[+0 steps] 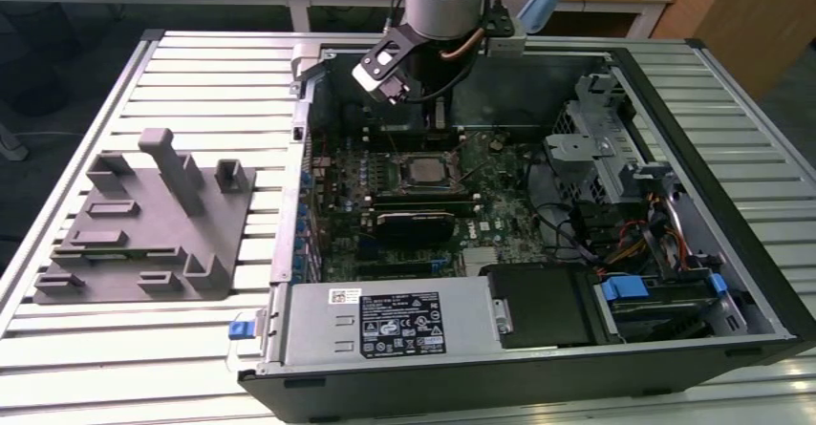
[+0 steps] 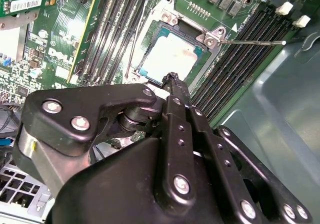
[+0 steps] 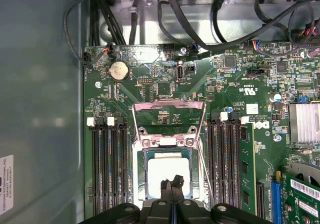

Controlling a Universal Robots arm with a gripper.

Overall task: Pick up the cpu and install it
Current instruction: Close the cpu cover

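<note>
Gripper [image 3: 172,183] pinched shut, empty, just above seated cpu [image 3: 167,165]; install step, load frame [image 3: 168,105] open, unlatched

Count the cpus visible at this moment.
1. The cpu lies flat in the open socket on the motherboard, beneath the shut gripper, which holds nothing. Another could be hidden elsewhere inside the case.

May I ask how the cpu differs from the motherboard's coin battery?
The cpu is square, the coin battery round. The cpu is larger than the coin battery. The cpu lies in the open socket under the gripper; the coin battery sits near the edge of the motherboard. Both are flat and silvery.
</note>
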